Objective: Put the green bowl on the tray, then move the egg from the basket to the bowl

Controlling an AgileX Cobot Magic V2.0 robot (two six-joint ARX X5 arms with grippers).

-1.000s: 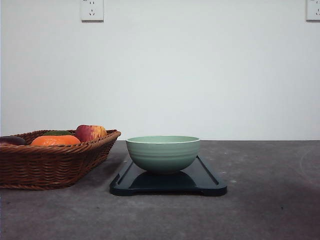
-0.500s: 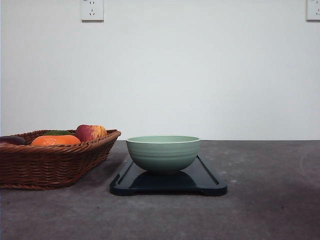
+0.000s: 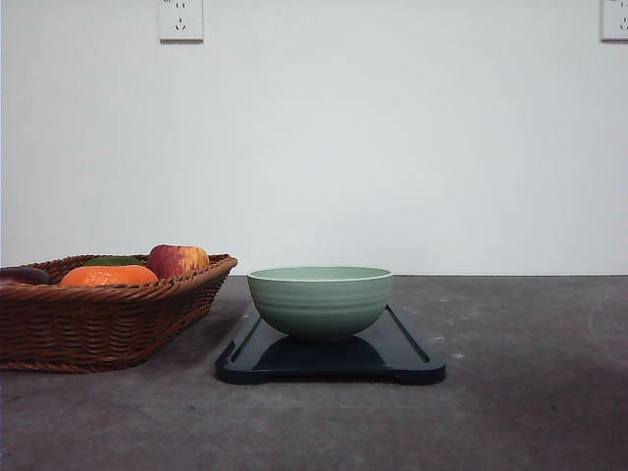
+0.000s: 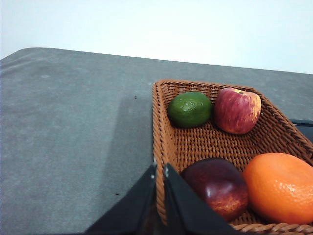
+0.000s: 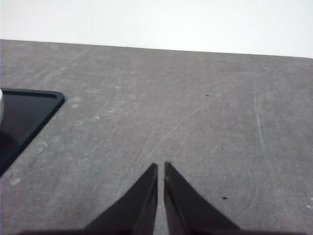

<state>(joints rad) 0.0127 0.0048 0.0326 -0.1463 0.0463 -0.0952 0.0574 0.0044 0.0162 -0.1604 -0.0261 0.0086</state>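
Observation:
The pale green bowl (image 3: 320, 301) stands upright on the dark tray (image 3: 412, 355) in the middle of the table. To its left sits the brown wicker basket (image 3: 98, 324), also seen from above as the basket (image 4: 195, 144) in the left wrist view. The egg is out of view. My left gripper (image 4: 160, 169) is shut, with nothing in it, over the basket's near rim. Right of the tray, my right gripper (image 5: 160, 168) is shut over bare grey table, with a tray corner (image 5: 29, 112) beside it.
The basket holds a green fruit (image 4: 190, 109), a red-yellow apple (image 4: 237, 110), a dark red fruit (image 4: 217, 186) and an orange fruit (image 4: 279, 186). Grey tabletop (image 5: 195, 122) stretches right of the tray. A white wall with sockets (image 3: 181, 20) stands behind.

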